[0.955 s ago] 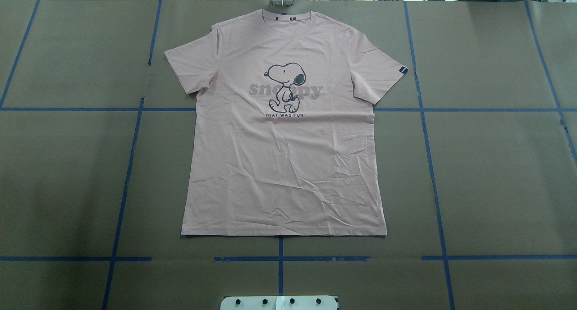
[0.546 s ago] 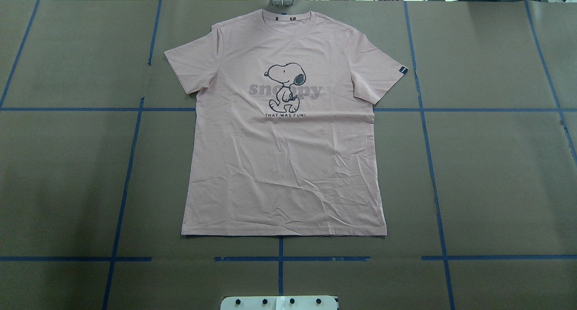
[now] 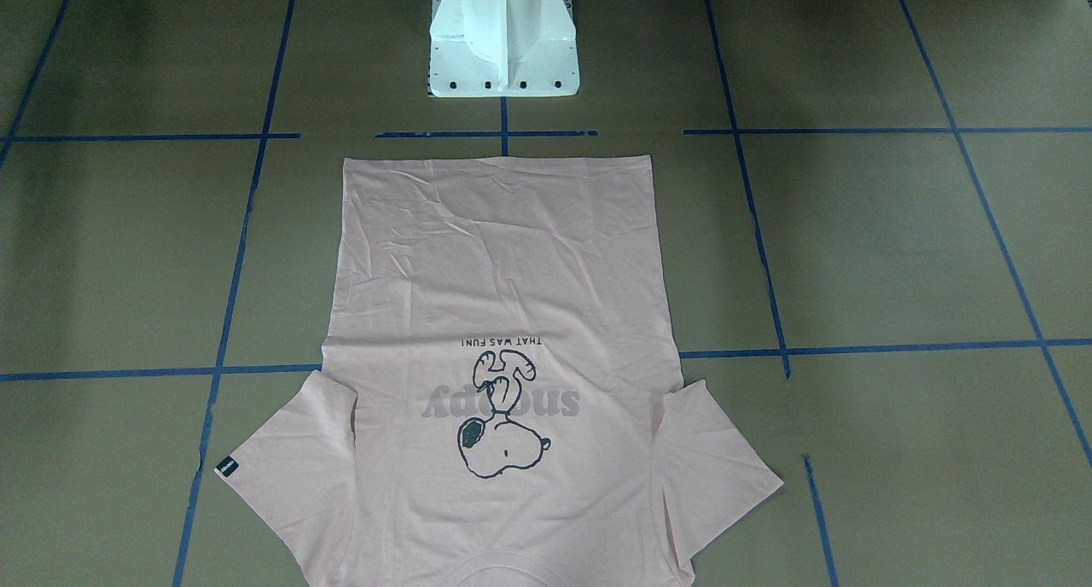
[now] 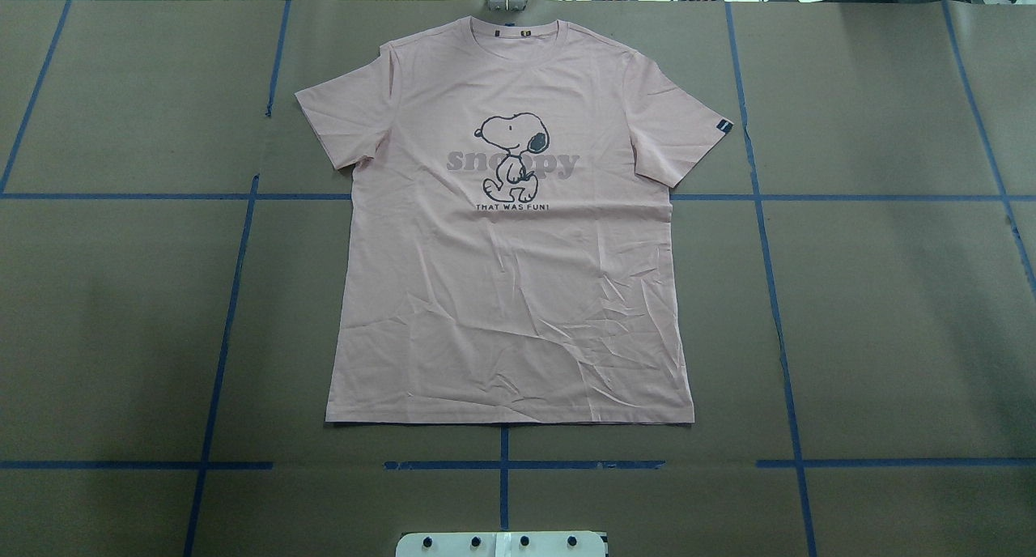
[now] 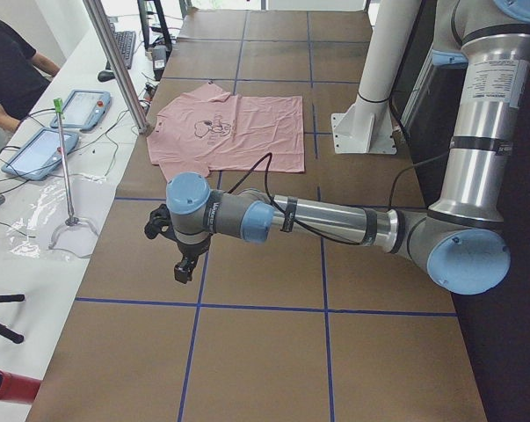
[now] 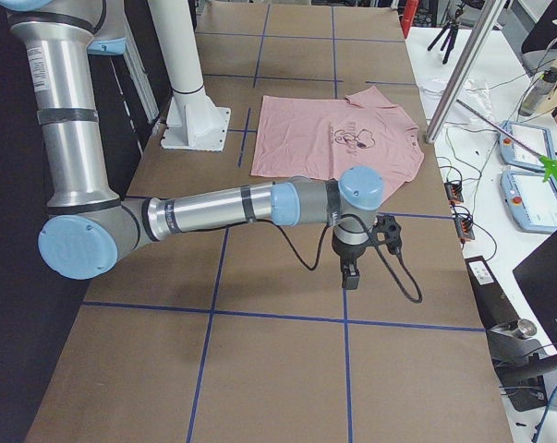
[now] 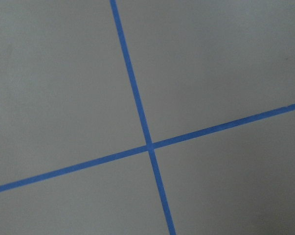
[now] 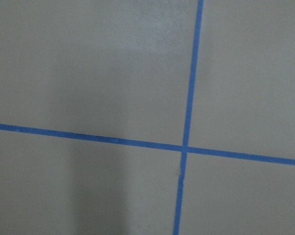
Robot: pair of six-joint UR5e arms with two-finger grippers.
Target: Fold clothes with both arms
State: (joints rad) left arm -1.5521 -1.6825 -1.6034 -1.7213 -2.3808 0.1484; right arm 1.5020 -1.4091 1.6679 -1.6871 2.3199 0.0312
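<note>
The pale pink T-shirt [image 4: 510,314] lies flat and face up on the brown table, cartoon dog print [image 4: 512,157] showing, collar at the far edge. It also shows in the front view [image 3: 503,263] and both side views [image 5: 238,132] [image 6: 324,138]. A dark tag [image 4: 723,125] marks one sleeve. My left gripper [image 5: 184,268] hangs over bare table well away from the shirt, seen only from the side; I cannot tell its state. My right gripper [image 6: 350,275] hangs likewise off the shirt's other side; its state is unclear too. Both wrist views show only table and blue tape.
Blue tape lines [image 4: 502,465] grid the table. The white pedestal base [image 3: 503,49] stands just in front of the shirt's hem. A metal post [image 5: 115,61] rises at the far edge near the collar. A person [image 5: 10,61] sits at a side bench with tablets [image 5: 45,151].
</note>
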